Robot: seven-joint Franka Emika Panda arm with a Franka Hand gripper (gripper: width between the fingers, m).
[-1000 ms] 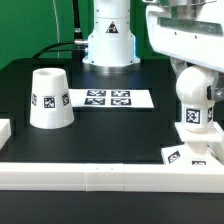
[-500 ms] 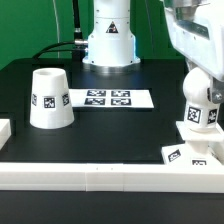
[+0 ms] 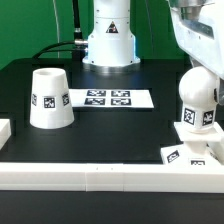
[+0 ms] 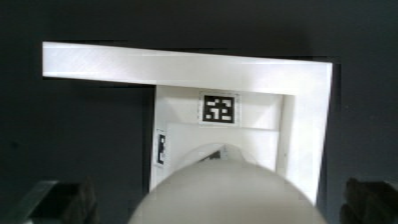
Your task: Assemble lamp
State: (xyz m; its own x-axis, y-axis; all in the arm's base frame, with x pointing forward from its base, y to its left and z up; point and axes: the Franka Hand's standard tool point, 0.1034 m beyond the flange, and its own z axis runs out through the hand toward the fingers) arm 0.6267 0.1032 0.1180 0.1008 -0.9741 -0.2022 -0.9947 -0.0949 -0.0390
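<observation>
The white round-headed bulb [image 3: 197, 108] stands upright on the flat square base [image 3: 176, 154] at the exterior view's right. The tapered shade [image 3: 48, 98] stands mouth-up at the left, far from both. The arm [image 3: 198, 30] hangs just above and right of the bulb. In the wrist view my gripper [image 4: 210, 205] is open. Its dark fingers [image 4: 43, 202] stand on either side of the bulb's head [image 4: 222, 190], apart from it. The base's tag [image 4: 219, 108] shows beyond the bulb.
The marker board [image 3: 107, 98] lies in the middle of the black table. A long white border rail [image 3: 90, 176] runs along the front edge, and the rails' corner [image 4: 178, 60] shows in the wrist view. The robot's base [image 3: 108, 40] stands at the back.
The gripper, which was down around the bulb's head, has opened wider and shifted to the exterior view's right. Most of the head now shows. The shade has not moved.
</observation>
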